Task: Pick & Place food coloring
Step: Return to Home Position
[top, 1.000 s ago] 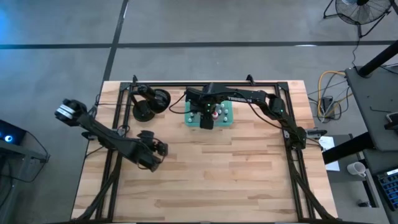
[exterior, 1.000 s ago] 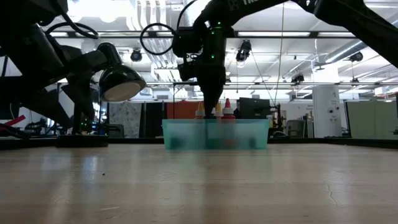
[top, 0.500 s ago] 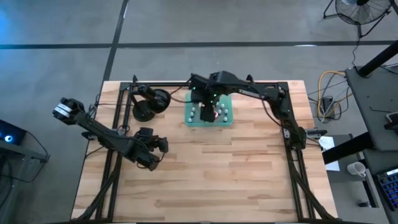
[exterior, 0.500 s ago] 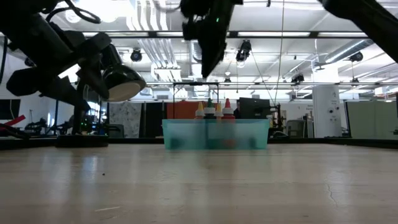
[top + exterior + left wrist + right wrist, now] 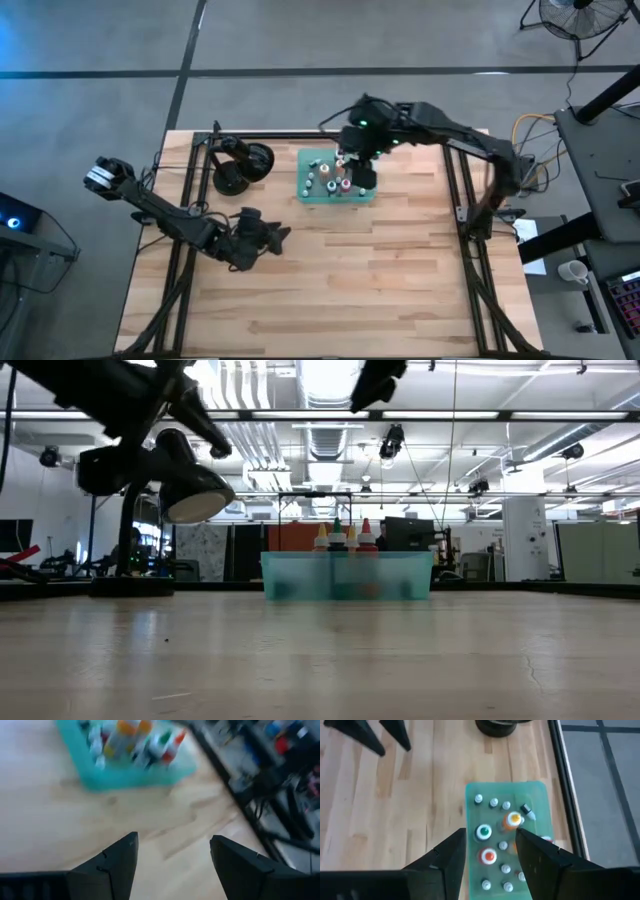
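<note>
Black left jaws, spread wide and empty, hang left of the centre of the pale wooden counter (image 5: 400, 290), higher than a second ago. Small food coloring bottles (image 5: 483, 832) stand in the translucent green tray (image 5: 537, 795) at the far edge. Right jaws, parted and empty, have lifted above it.

Bright glare from ceiling lights (image 5: 330, 372)

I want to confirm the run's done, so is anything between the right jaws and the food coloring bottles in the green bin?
Nothing visible is. The right arm holds its jaws open above the bin, with the food coloring bottles standing inside it below. The left arm rises off to the side.
</note>
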